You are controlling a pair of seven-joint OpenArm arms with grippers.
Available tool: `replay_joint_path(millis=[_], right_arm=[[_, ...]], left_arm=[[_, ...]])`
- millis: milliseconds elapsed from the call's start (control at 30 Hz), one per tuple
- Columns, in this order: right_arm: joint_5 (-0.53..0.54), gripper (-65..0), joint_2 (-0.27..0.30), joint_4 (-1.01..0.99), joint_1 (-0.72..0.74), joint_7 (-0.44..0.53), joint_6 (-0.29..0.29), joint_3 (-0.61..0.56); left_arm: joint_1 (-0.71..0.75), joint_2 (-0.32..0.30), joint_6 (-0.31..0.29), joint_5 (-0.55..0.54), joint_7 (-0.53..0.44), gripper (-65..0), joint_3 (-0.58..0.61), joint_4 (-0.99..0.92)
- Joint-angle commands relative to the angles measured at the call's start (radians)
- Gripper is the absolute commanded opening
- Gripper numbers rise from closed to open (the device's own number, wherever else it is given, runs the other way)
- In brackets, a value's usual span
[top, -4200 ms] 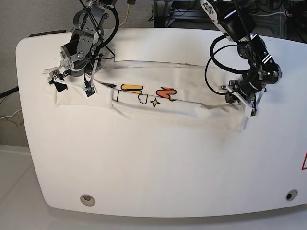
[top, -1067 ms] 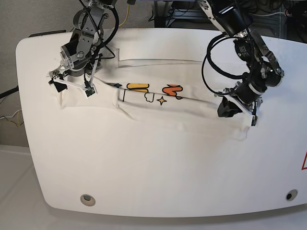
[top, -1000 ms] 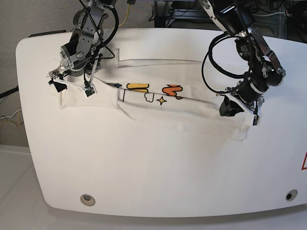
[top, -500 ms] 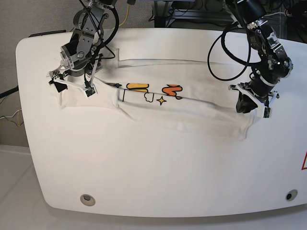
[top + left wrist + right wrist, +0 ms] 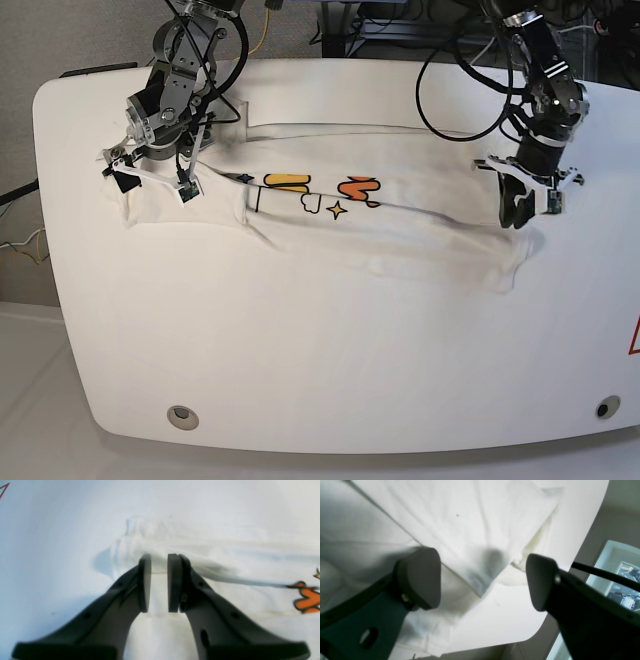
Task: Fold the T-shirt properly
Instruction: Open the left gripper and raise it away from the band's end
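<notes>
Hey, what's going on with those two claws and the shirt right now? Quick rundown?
Left gripper nearly closed over the T-shirt edge, nothing between its pads. Right gripper wide open above the cloth. T-shirt lies in a long folded band on the table. Nothing in the way.

The base view looks steeply down from the near side over the whole counter (image 5: pixel 300 370); each wrist view peers close past its own claw; all share the T-shirt (image 5: pixel 400 235).

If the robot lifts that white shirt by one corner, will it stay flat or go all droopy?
Probably droopy: the T-shirt already lies in soft wrinkles and folds on the table. It looks thin and light, so it should bunch up when pushed. The left gripper hovers over a crumpled edge.
</notes>
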Motion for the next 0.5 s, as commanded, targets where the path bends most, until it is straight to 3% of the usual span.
replay_joint_path(millis=[0,467], right_arm=[[-0.002,-12.8,0.003,0.014,0.01,0.004,-0.009,-0.003],[-0.002,-12.8,0.003,0.014,0.007,0.004,-0.009,-0.003]], left_arm=[[0.002,-0.005,-0.004,-0.012,-0.067,-55.4,-0.002,0.016],[0.005,-0.003,-0.007,-0.013,-0.081,-55.4,-0.057,0.016]])
